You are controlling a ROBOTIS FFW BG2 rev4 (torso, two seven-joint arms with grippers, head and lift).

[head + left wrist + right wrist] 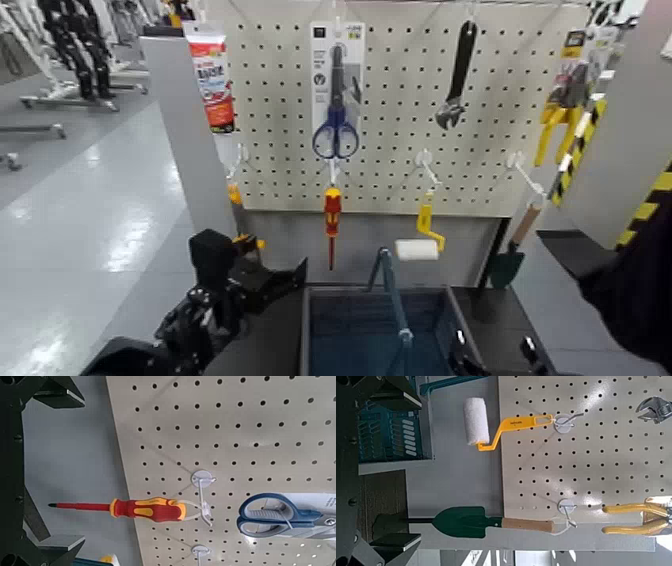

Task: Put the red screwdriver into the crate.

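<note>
The red screwdriver [331, 213] hangs shaft-down from a white hook on the pegboard, below the blue scissors. In the left wrist view the red screwdriver [147, 508] lies straight ahead of my left gripper [75, 469], which is open, empty and still apart from it. In the head view my left gripper [272, 279] is low, left of the crate [312, 330]. The crate stands in front of the board, its swing handle [392, 290] raised. My right gripper [403, 465] is open and empty, low by the crate's right side [490, 362].
On the pegboard [400, 120] hang blue-handled scissors [335, 125], a black wrench [457, 75], a yellow-handled paint roller [420, 240], a green trowel [510, 258] and yellow pliers [560, 120]. A grey post [185, 130] stands left of the board.
</note>
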